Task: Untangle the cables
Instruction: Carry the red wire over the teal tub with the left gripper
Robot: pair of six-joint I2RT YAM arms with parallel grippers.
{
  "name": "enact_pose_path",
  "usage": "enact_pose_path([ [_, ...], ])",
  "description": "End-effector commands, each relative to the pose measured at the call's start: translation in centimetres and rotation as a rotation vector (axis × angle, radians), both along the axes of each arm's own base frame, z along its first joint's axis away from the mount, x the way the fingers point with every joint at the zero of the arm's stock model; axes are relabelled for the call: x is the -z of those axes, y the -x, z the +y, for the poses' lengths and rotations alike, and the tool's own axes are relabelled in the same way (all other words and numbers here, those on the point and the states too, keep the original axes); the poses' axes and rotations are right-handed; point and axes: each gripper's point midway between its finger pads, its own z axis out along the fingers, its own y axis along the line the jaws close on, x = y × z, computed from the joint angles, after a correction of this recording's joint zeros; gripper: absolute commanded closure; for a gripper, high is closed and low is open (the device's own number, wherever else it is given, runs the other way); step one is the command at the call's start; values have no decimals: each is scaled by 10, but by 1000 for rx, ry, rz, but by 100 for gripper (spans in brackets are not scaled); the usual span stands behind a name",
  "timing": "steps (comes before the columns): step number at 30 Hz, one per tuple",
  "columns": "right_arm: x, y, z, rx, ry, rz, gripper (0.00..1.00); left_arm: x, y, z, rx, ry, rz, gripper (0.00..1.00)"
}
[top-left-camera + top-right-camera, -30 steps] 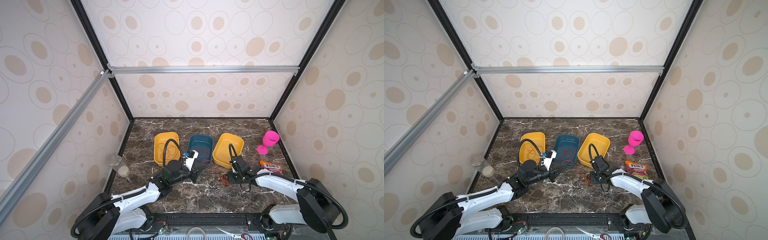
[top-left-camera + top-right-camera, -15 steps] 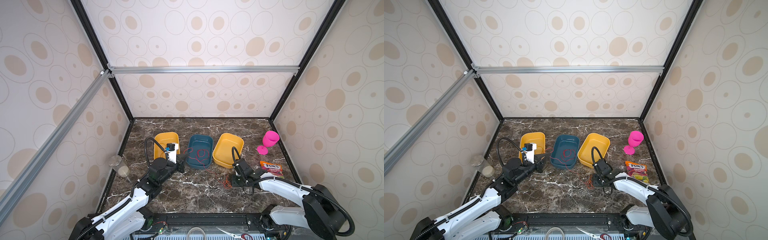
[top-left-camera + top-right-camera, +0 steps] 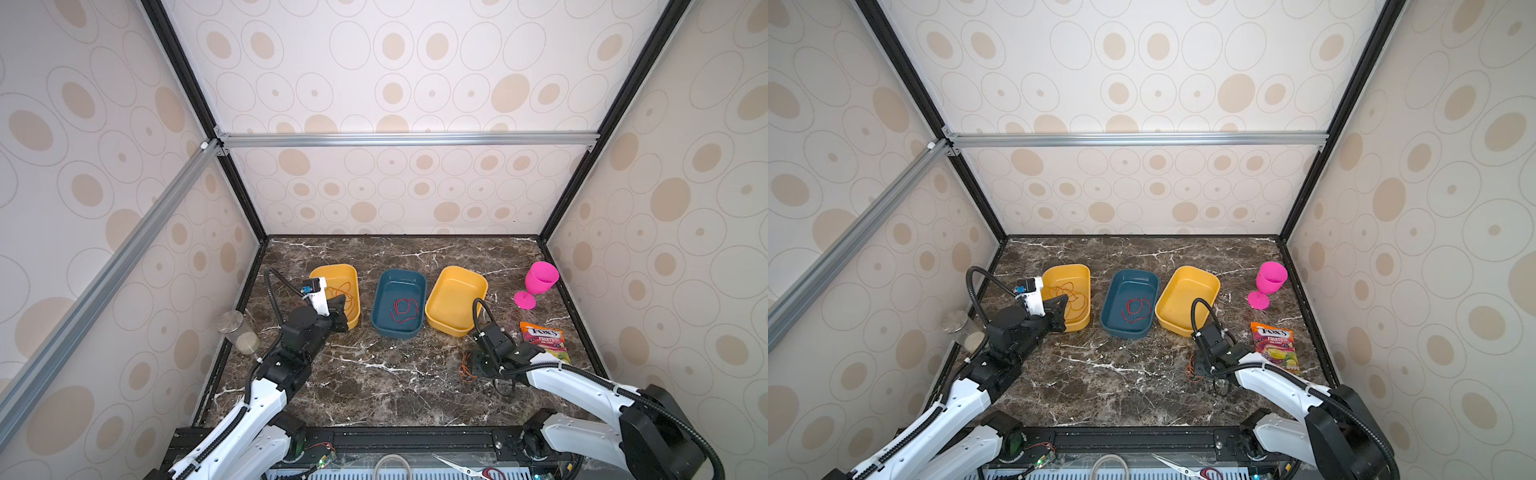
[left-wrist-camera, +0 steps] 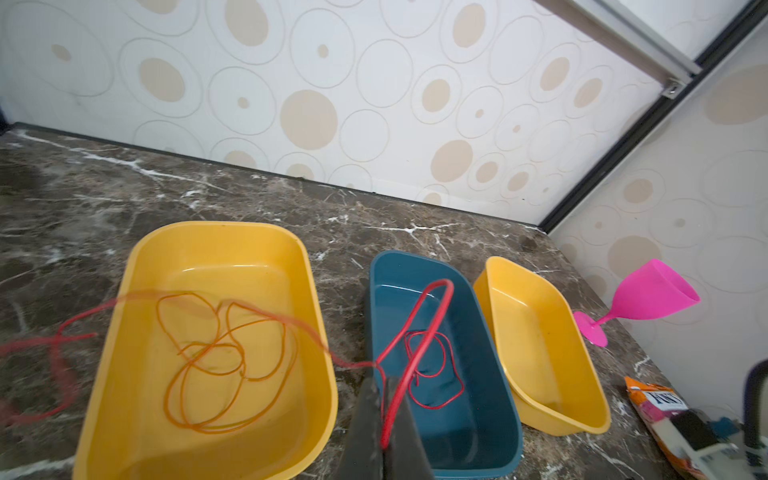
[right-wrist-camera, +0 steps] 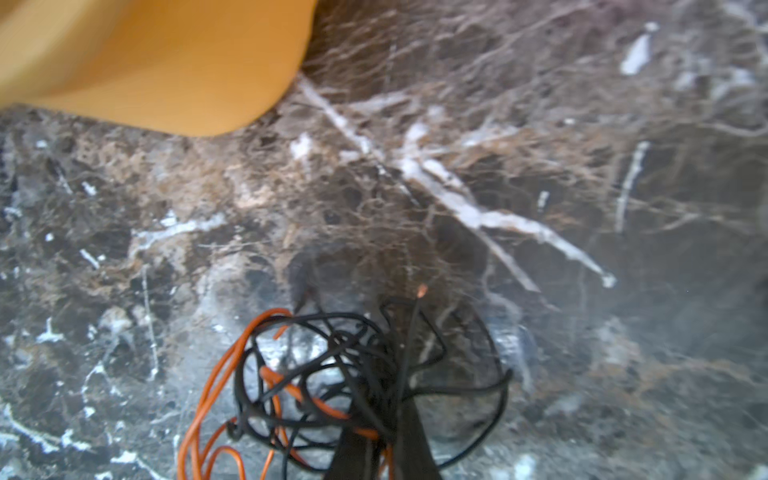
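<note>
Three smooth, round-cornered plastic trays sit in a row on the veined brown marble tabletop point(image 3: 374, 374): a left yellow tray point(image 3: 332, 267), a blue tray point(image 3: 401, 272) in the middle and a right yellow tray point(image 3: 459, 271). A thin orange cable point(image 4: 224, 361) lies in loose, overlapping loops on the floor of the left yellow tray, and a hair-thin red coil point(image 4: 434, 370) rests in the blue tray. The left gripper point(image 4: 382, 386), over the near end of the left yellow tray, is clenched on a glossy red cable point(image 4: 440, 307) that arches up from the dark fingers and runs, blurred, to the left. On the marble near the right yellow tray, the right gripper point(image 5: 384, 440) is pinched on a knotted tangle point(image 5: 332, 374) of black and orange wire. A pink goblet point(image 3: 540, 282) stands at far right.
</note>
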Motion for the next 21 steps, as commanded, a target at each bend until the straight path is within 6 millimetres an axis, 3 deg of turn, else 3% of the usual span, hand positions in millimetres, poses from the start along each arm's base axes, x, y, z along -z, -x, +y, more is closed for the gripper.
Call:
enact_pose_path([
  [1, 0, 5, -6, 9, 9, 9, 97, -13, 0, 3, -5, 29, -5, 100],
  [8, -11, 5, 54, -225, -217, 40, 93, -32, 4, -16, 108, 57, -29, 100],
  [11, -16, 6, 69, -286, -240, 43, 89, -48, 7, -20, 137, 63, -55, 100],
  [16, -21, 6, 87, -354, -262, 29, 75, -82, 11, -23, 167, 41, -126, 100],
  [21, -27, 5, 91, -374, -269, 10, 60, -112, 9, -23, 175, -7, -185, 100],
])
